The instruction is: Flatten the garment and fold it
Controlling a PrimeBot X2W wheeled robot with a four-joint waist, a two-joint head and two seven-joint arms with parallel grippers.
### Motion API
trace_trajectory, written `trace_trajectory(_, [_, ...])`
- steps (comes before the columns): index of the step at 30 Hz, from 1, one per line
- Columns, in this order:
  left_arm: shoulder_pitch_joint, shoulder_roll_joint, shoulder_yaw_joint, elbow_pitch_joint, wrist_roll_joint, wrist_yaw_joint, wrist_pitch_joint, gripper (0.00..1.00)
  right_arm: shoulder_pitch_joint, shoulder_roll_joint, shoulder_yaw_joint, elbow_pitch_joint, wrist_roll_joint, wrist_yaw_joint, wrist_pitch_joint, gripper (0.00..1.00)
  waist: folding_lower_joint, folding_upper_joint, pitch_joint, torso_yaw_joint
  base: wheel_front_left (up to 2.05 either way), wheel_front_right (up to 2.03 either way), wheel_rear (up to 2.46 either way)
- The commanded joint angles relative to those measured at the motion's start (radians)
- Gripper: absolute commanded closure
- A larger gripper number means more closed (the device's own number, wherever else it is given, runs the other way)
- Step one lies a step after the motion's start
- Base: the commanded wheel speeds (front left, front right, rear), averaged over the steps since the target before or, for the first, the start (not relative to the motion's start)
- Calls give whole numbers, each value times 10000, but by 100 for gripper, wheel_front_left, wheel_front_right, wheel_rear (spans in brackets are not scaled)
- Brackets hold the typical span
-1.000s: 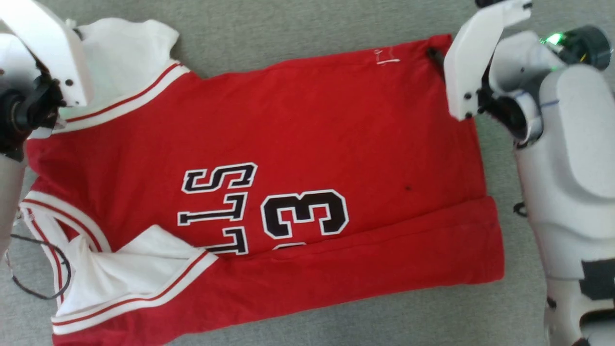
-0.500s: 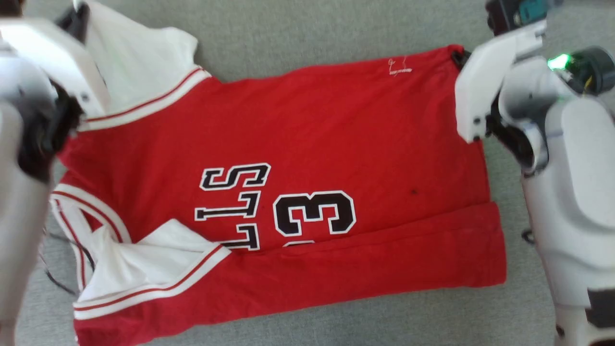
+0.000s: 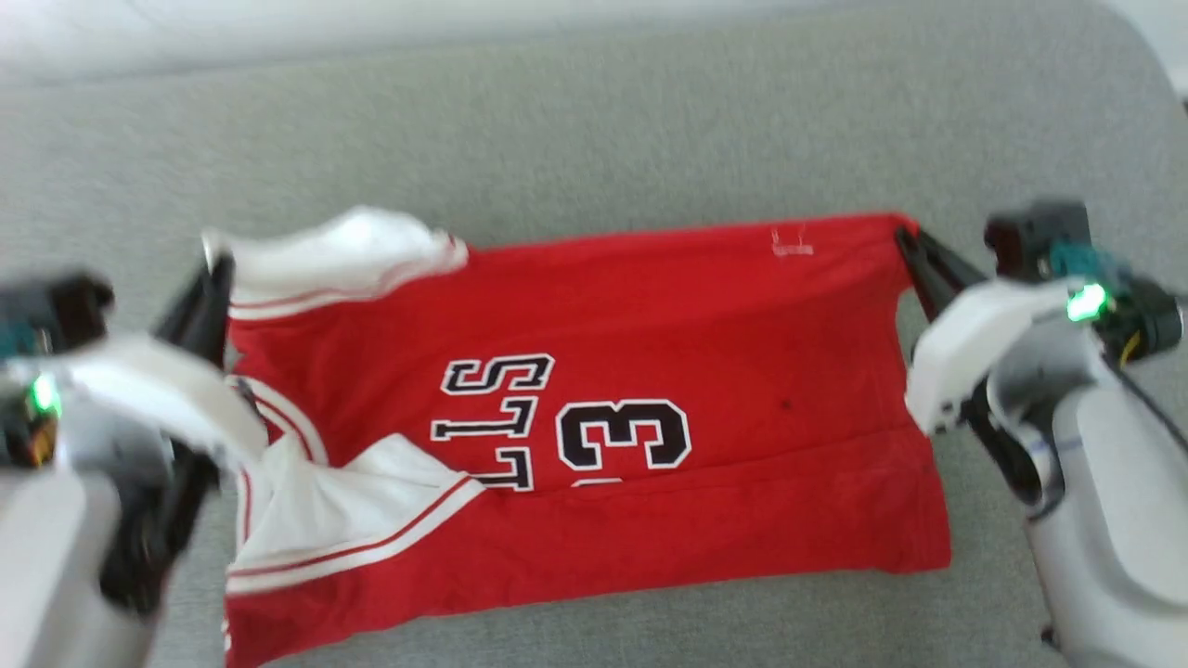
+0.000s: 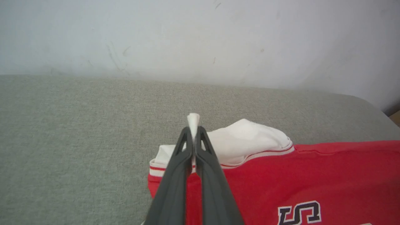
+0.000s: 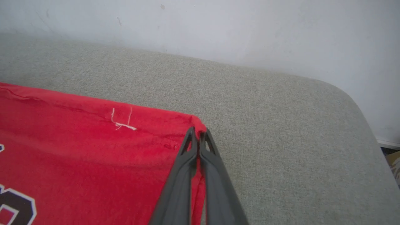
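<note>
Shut snapped the right gripper on the red hem corner in that last second, matching the left gripper, pinched on the white sleeve tip. Between them the garment's far edge was lifted off the grey surface, held ready to fold forward, I'd say.

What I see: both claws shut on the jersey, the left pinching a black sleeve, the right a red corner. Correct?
Not quite: the left wrist view shows the left gripper pinching a white sleeve, not black. The right gripper does hold a red corner of the jersey.
</note>
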Motion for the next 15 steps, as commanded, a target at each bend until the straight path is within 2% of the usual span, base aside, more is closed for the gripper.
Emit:
trace_trajectory(1, [335, -17, 85, -116, -104, 116, -75, 100, 193, -41, -53, -81, 83, -11, -99, 100, 2, 1, -668, 417, 0, 0, 0])
trace_trajectory(7, [2506, -316, 303, -1093, -635, 691, -263, 100, 1517, -70, -368, -219, 149, -11, -117, 100, 2, 1, -1082, 642, 0, 0, 0])
trace_trajectory(15, [4367, -974, 84, -1223, -1327, 763, -422, 100, 2528, -242, -366, -204, 78, -11, 1103, 100, 2, 1, -1198, 698, 0, 0, 0])
